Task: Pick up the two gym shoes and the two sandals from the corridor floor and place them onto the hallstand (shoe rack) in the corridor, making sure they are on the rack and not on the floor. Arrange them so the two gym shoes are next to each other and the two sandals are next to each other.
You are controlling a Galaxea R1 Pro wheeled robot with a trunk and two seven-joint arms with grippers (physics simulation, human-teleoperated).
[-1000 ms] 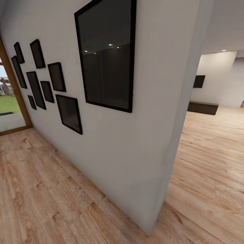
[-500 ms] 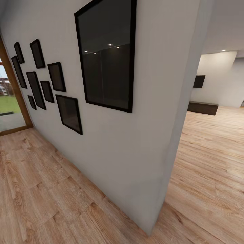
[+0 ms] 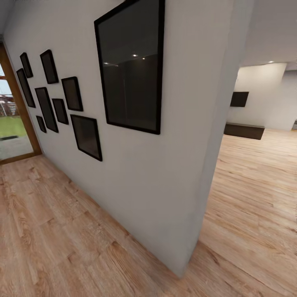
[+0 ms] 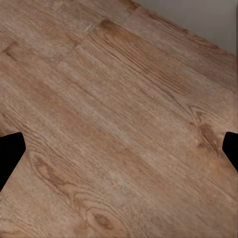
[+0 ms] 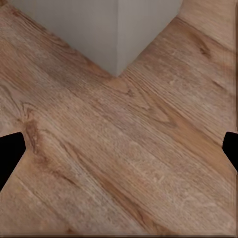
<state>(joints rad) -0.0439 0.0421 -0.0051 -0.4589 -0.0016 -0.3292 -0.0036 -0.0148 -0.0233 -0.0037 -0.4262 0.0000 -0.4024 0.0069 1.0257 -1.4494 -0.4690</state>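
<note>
Head view: a white partition wall runs from the far left toward the camera and ends in a vertical corner edge near the lower centre. It carries one large black-framed picture and, farther left, a cluster of smaller black frames. A wood-framed glass door at the far left gives onto grass outside. The corridor floor — light brown wood planks with visible grain — lies on both sides of the wall. Beyond the wall's end, to the right, the room opens onto a far wall with a dark screen above a low dark cabinet.

Left wrist view: the left gripper hangs over bare planks; its two dark fingertips sit at opposite edges of the picture, spread wide with nothing between them. A strip of the grey wall base crosses one corner.

Right wrist view: the right gripper is likewise spread wide and holds nothing — fingertips at opposite edges, over planks. The wall's outer corner meets the floor just ahead of it.
</note>
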